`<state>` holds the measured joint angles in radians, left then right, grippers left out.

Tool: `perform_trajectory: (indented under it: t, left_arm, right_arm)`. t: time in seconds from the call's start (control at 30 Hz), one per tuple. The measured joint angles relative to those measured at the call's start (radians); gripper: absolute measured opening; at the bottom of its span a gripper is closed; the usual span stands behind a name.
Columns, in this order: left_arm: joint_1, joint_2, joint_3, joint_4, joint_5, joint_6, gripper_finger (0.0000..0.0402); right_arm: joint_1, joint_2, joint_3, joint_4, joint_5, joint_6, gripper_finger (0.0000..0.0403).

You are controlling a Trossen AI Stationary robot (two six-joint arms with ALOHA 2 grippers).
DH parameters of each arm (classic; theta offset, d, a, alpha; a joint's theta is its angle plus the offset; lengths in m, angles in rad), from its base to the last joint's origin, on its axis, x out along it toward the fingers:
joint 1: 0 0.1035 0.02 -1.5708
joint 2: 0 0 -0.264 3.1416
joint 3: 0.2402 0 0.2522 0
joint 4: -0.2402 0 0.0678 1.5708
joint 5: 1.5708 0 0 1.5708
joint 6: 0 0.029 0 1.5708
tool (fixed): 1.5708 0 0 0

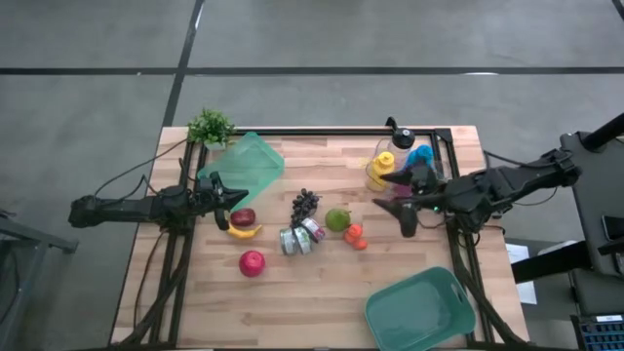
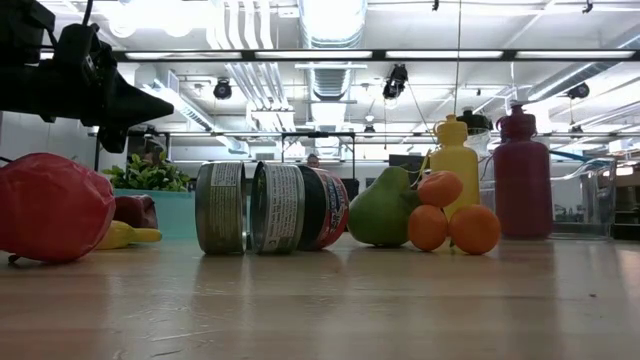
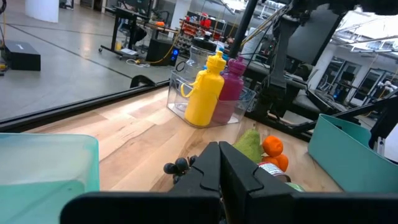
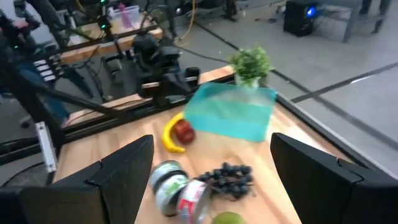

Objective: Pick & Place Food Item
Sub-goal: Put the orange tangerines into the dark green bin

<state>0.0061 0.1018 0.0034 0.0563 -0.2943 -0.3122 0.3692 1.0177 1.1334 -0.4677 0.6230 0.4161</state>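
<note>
Food lies mid-table: a red apple [image 1: 252,262] toward the near edge, a banana [image 1: 244,231] beside a dark red fruit [image 1: 243,216], grapes [image 1: 305,203], cans [image 1: 300,237] on their sides, a green pear [image 1: 337,219] and oranges [image 1: 355,236]. My right gripper [image 1: 395,203] hangs open above the table, right of the pear, with nothing between its fingers [image 4: 124,168]. It looks across the grapes [image 4: 230,175] and cans [image 4: 180,193]. My left gripper [image 1: 226,200] waits shut at the left, above the banana [image 3: 221,168].
A teal bin [image 1: 249,166] and a small plant [image 1: 211,127] stand at the far left. Another teal bin [image 1: 419,310] sits at the near right. A yellow bottle [image 1: 380,171] and a magenta bottle [image 2: 522,175] stand in a clear tray at the far right.
</note>
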Motion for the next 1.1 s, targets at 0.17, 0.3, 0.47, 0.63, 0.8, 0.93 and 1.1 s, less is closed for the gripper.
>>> perform_trajectory:
  t: [0.17, 0.3, 0.47, 0.63, 0.8, 0.93, 1.1]
  left_arm:
    - [0.0, 0.0, 0.0, 0.0, 0.0, 0.0, 0.0001]
    - [0.0, 0.0, 0.0, 0.0, 0.0, 0.0, 0.0001]
    - [0.0, 0.0, 0.0, 0.0, 0.0, 0.0, 0.0001]
    - [0.0, 0.0, 0.0, 0.0, 0.0, 0.0, 0.0001]
    - [0.0, 0.0, 0.0, 0.0, 0.0, 0.0, 0.0001]
    - [0.0, 0.0, 0.0, 0.0, 0.0, 0.0, 0.0001]
    - [0.0, 0.0, 0.0, 0.0, 0.0, 0.0, 0.0001]
  right_arm:
    - [0.013, 0.144, 0.126, -0.083, -0.004, 0.044, 0.0321]
    - [0.043, 0.258, 0.229, -0.21, -0.005, 0.132, 0.0321]
    - [0.065, 0.378, 0.275, -0.294, -0.023, 0.321, 0.0321]
    - [0.065, 0.454, 0.259, -0.299, -0.1, 0.571, 0.0321]
    - [0.056, 0.534, 0.267, -0.395, -0.11, 0.654, 0.0321]
    - [0.037, 0.591, 0.268, -0.581, -0.187, 0.784, 0.0321]
    - [0.037, 0.659, 0.245, -0.632, -0.209, 0.746, 0.0321]
